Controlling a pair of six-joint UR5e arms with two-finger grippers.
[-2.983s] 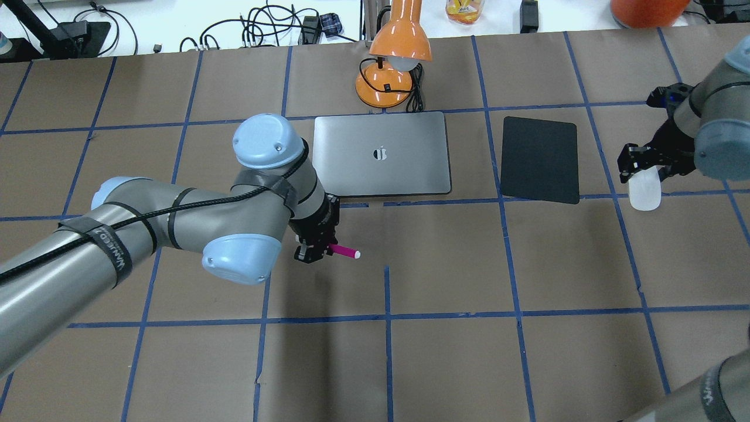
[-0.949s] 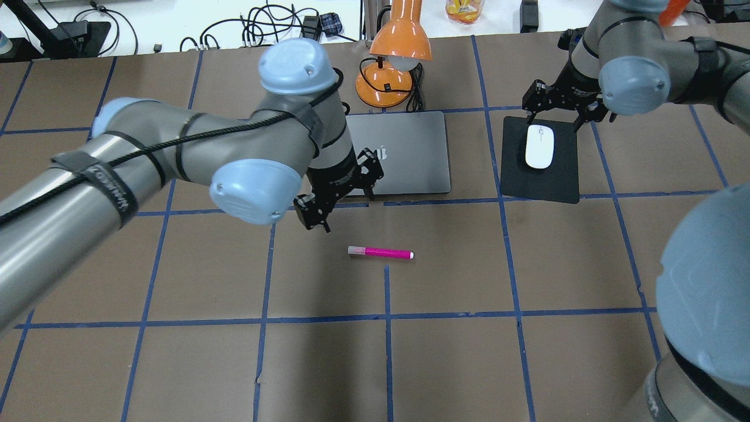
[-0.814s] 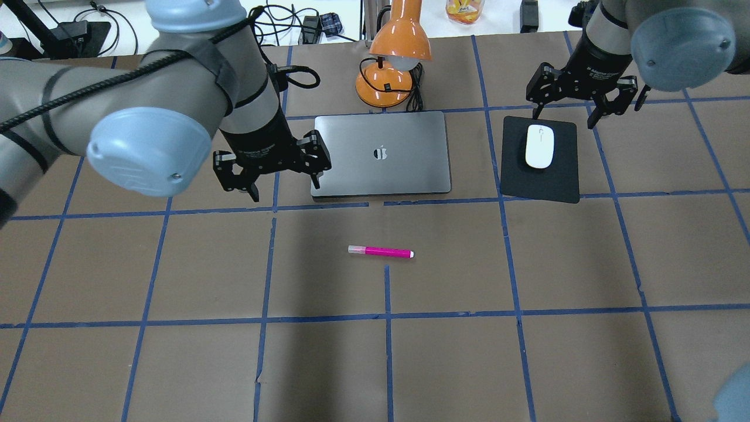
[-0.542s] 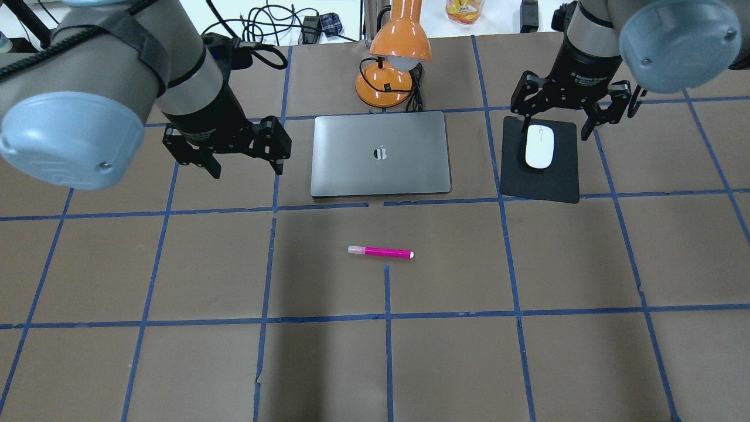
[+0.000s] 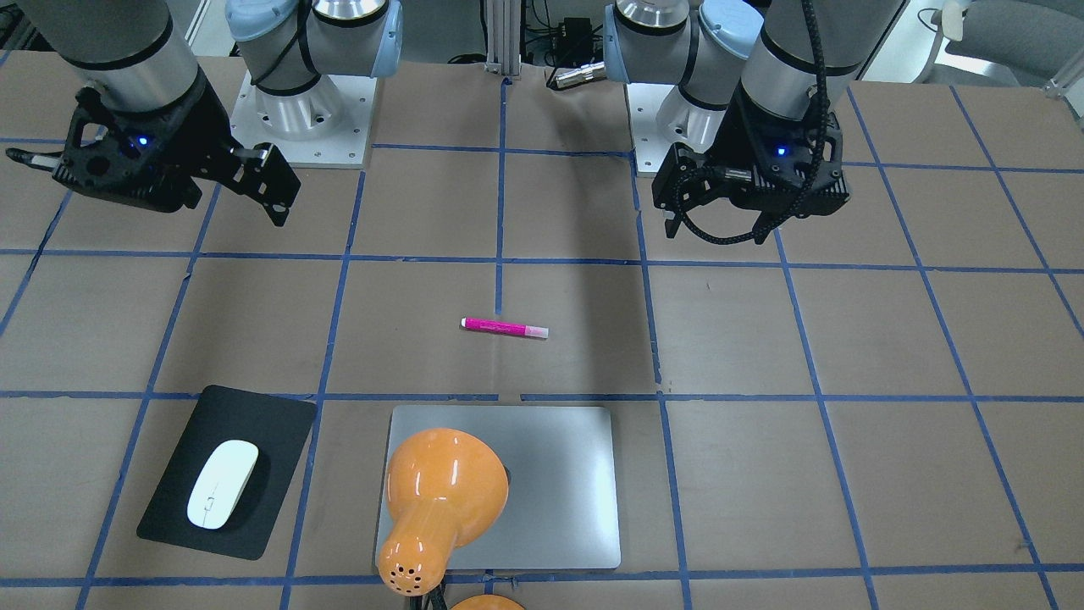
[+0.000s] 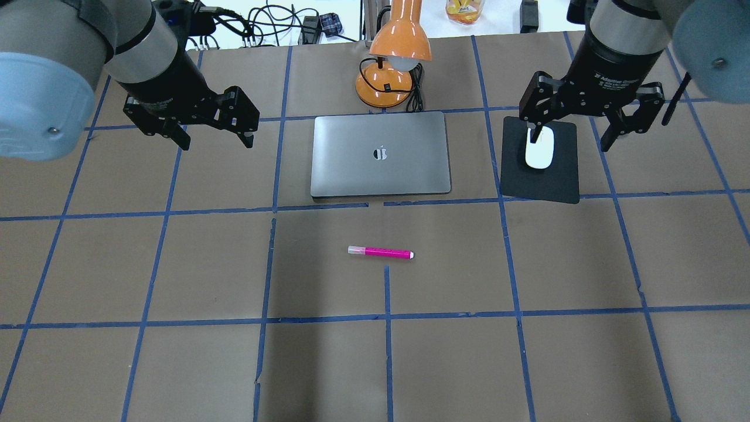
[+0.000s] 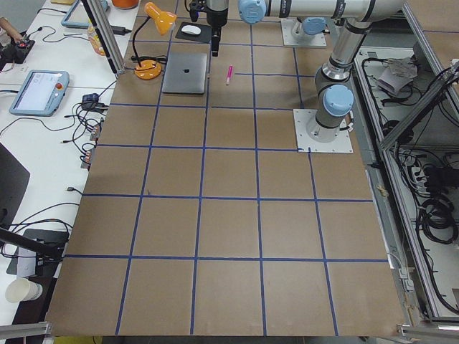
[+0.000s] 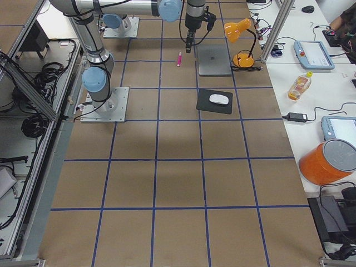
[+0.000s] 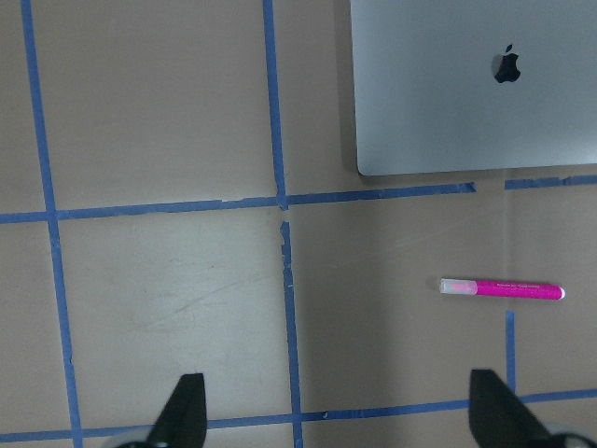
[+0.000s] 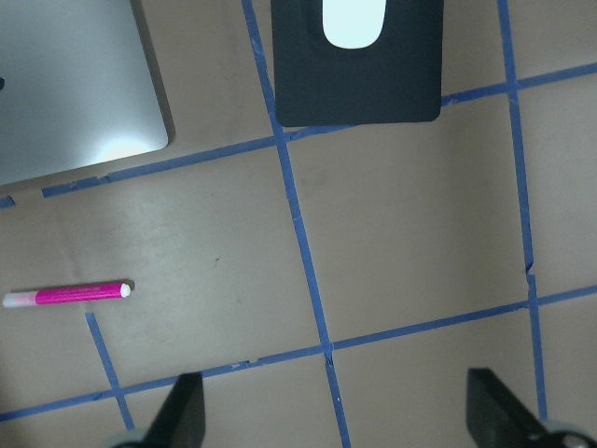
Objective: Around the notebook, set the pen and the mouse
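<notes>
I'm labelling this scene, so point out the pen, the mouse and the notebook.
pen (image 6: 381,253), overhead view, middle of its pink barrel.
mouse (image 5: 222,485), front-facing view, centre of its white top.
notebook (image 6: 381,176), overhead view, lid below the logo.

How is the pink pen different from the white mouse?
The pen is thin, straight and pink; the mouse is wide, rounded and white. The pen lies on the bare brown table; the mouse sits on a black mat. Both lie flat near the notebook, held by nothing.
</notes>
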